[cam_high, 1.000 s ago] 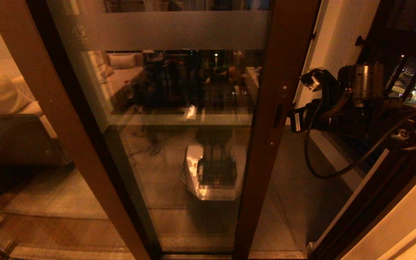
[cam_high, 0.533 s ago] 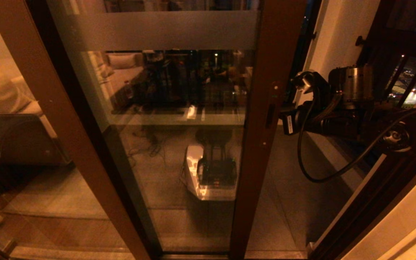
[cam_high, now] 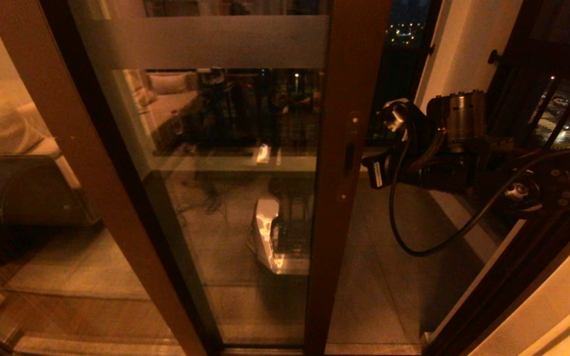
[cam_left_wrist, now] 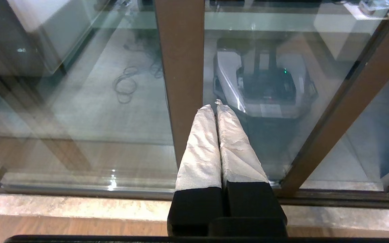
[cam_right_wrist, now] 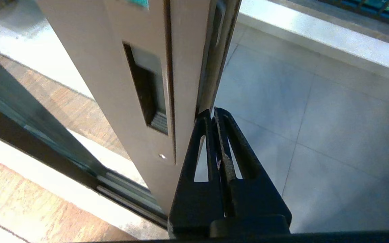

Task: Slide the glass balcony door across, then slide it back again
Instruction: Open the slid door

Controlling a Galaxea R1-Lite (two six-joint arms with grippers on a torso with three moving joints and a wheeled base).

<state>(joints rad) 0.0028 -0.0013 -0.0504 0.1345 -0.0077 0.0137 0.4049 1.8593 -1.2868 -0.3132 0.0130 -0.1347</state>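
The glass balcony door (cam_high: 225,148) has a dark reddish-brown stile (cam_high: 344,99), a frosted band (cam_high: 206,42) and a slim handle slot (cam_high: 349,158). It stands partly slid to the left. My right gripper (cam_high: 366,170) is shut, and its fingertips press against the stile's free edge just beside the slot. In the right wrist view the gripper (cam_right_wrist: 213,113) touches the door edge (cam_right_wrist: 208,84) next to the recessed slot (cam_right_wrist: 145,91). My left gripper (cam_left_wrist: 214,107) is shut on nothing, parked low before the door glass (cam_left_wrist: 265,50).
Right of the stile an open gap shows the tiled balcony floor (cam_high: 403,277), a white wall (cam_high: 463,44) and black-barred railing windows (cam_high: 557,109). A cable loop (cam_high: 413,247) hangs under my right arm. A second brown frame (cam_high: 92,173) runs at the left.
The door's stile has slid steadily to the left, and my right gripper has travelled left with it against its edge. The gap at the right has widened.
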